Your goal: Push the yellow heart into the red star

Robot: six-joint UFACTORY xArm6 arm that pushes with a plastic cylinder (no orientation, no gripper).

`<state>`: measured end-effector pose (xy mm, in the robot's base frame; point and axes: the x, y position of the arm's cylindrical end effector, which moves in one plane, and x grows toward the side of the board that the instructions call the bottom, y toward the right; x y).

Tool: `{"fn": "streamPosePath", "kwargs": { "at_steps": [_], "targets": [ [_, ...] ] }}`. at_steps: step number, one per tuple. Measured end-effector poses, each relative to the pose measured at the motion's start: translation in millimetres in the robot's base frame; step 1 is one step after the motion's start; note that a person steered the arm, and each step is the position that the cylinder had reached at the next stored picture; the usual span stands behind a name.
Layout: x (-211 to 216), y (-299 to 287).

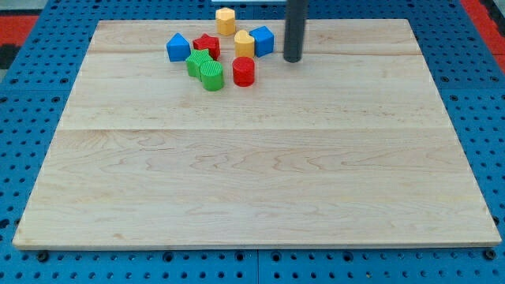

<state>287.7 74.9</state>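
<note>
The yellow heart stands near the board's top edge, just to the left of a blue cube that touches it. The red star lies a short way to the heart's left, with a small gap between them. My tip rests on the board to the right of the blue cube and slightly below it, apart from every block. The rod rises out of the view's top.
A yellow hexagon sits above the star and heart. A blue triangle lies left of the star. A green star and a green cylinder lie below the red star. A red cylinder lies below the heart.
</note>
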Motion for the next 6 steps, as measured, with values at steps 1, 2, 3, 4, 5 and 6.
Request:
{"fn": "streamPosePath", "kwargs": {
  "at_steps": [1,2,3,4,5,6],
  "targets": [
    [-20,-15],
    [-35,-54],
    [-35,-80],
    [-35,-96],
    [-24,-80],
    [-21,-105]
  ]
}}
